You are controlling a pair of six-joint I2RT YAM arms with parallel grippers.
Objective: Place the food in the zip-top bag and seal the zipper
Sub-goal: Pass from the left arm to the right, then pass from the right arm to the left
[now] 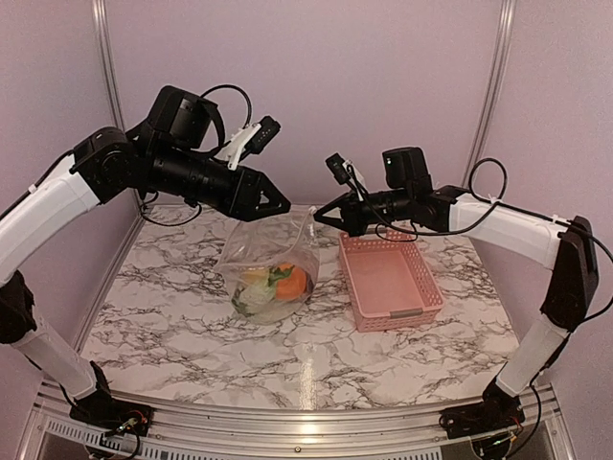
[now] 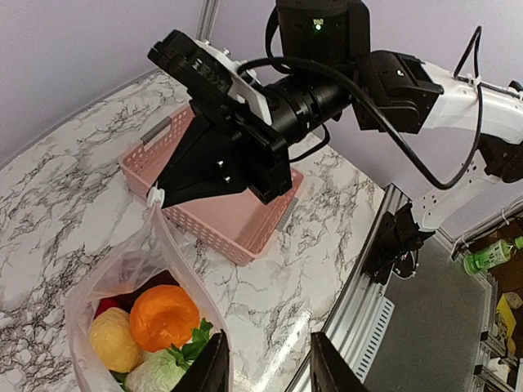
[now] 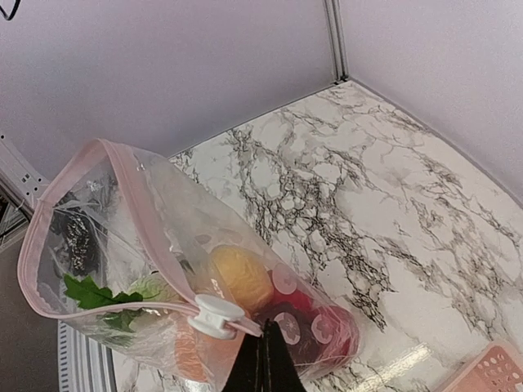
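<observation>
- Right gripper [image 3: 261, 361]: fingers pressed fully together; clamped on the top edge of the zip-top bag [image 1: 259, 244], just beside the white slider tab [image 3: 214, 314]; that corner of the bag is held up above the marble table [image 1: 192, 326].
- Left gripper [image 2: 271, 349]: fingers [image 2: 216, 363] stand apart with bare table visible in the gap; the bag's mouth edge runs down to the nearer finger; whether it touches that finger cannot be told; nothing is clamped between the two.
- In the top view both grippers meet over the bag, the left over the middle of its top edge and the right at its upper right corner; the tips are near one another but apart.
- Zipper [image 3: 122, 170]: a pink-tinted strip round the mouth; the two sides bow apart in a wide loop, so the mouth is unsealed along most of its length.
- Food [image 1: 273, 283]: all inside the bag, gathered at its lower end, which appears to rest on the table; an orange round piece [image 2: 163, 314], a yellow one [image 2: 114, 341], a green leaf [image 2: 192, 345], a maroon one [image 3: 290, 327] and a red one [image 3: 333, 336] can be made out.
- Pink basket [image 1: 383, 278]: on the table just beside the bag, on the right arm's side; no pieces seen in it.
</observation>
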